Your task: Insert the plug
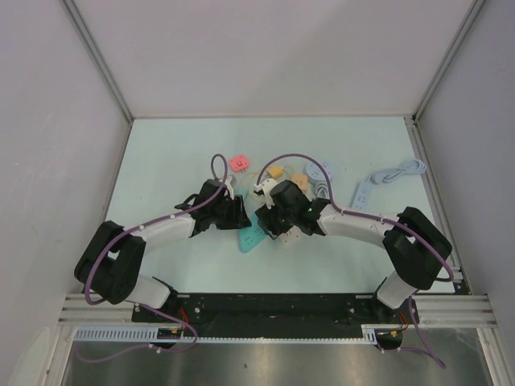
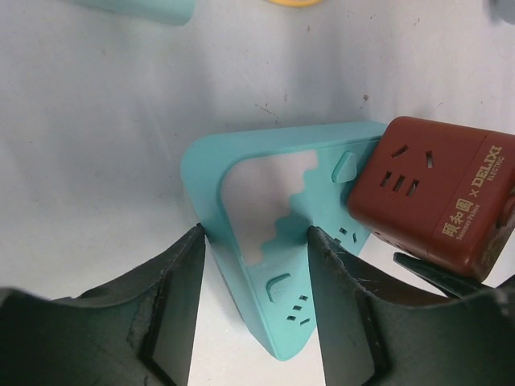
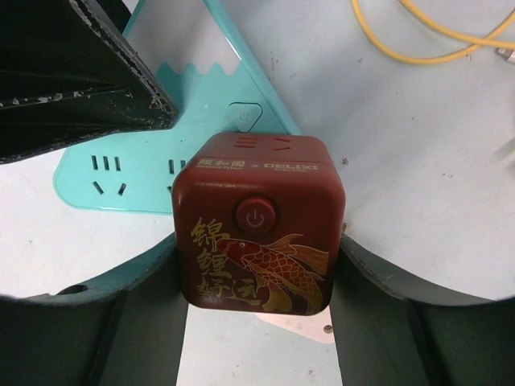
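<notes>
Between the right tool's (image 3: pixel 257 277) jaws sits the red cube plug (image 3: pixel 257 201).

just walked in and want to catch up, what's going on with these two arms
The left gripper is clamped across one side of the teal triangular plastic power strip, steadying it. The right gripper holds the dark red cube-shaped plug adapter with a gold carp print at one corner of that strip, close to its sockets. Whether the adapter's pins are seated in a socket cannot be seen.
</notes>
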Motion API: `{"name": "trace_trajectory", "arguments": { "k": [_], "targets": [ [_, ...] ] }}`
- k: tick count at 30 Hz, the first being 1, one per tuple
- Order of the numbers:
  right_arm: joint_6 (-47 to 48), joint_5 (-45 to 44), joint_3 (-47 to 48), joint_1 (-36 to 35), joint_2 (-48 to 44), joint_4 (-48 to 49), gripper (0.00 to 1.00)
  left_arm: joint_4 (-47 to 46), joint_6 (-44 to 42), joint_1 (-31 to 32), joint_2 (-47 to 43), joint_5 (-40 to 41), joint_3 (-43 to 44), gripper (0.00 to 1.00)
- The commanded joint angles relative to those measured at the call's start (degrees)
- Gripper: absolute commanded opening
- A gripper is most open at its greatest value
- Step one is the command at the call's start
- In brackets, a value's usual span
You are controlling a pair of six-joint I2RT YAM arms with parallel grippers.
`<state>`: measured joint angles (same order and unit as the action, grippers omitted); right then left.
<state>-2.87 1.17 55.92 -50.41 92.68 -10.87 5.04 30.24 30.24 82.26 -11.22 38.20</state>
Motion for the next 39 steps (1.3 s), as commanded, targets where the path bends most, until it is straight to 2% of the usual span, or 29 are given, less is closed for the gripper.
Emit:
{"name": "trace_trajectory", "arguments": {
  "k": [1, 9, 19, 25, 26, 28, 29, 32, 35, 39],
  "targets": [
    [0.94, -1.16, 1.38, -0.74, 2.94, -0.99, 0.00, -1.26, 1.49, 0.79, 1.32, -0.64, -1.28, 0.55],
    [2.70, -5.65, 1.91, -3.02, 6.28, -1.34, 0.00, -1.96, 3.95, 1.93, 1.41, -1.44, -1.81, 0.52],
    [2.70, -8.73, 6.65, -4.43, 10.05, -6.35, 0.00, -3.02, 4.92, 4.30, 0.01, -1.08, -2.25, 0.51],
    [3.49, -9.26, 7.97, -5.05, 8.57, -7.41, 0.00, -3.10, 5.36, 5.71, -0.52, -0.91, -2.25, 0.52],
    [3.32, -9.17, 8.06, -5.05, 8.13, -7.41, 0.05, -3.28, 5.62, 5.88, -0.61, -0.99, -2.25, 0.53],
    [3.23, -9.17, 8.33, -4.96, 6.90, -7.76, 0.22, -4.07, 6.41, 5.97, -0.87, -0.99, -2.51, 0.53],
    [3.14, -9.08, 8.41, -4.87, 5.24, -7.93, 0.40, -4.25, 6.67, 5.97, -0.96, -0.65, -2.69, 0.53],
    [1.92, -8.73, 9.29, -4.43, 1.38, -8.55, 0.68, -4.25, 7.29, 5.97, -1.40, -0.12, -2.69, 0.54],
    [0.59, -8.99, 10.00, -4.43, -1.88, -9.69, 0.84, -4.33, 7.55, 5.97, -1.75, 0.85, -2.69, 0.55],
    [-1.34, -8.29, 8.86, -3.64, -8.03, -11.10, 0.93, -4.16, 7.99, 6.06, -1.49, 1.12, -2.07, 0.57]
  ]
}}
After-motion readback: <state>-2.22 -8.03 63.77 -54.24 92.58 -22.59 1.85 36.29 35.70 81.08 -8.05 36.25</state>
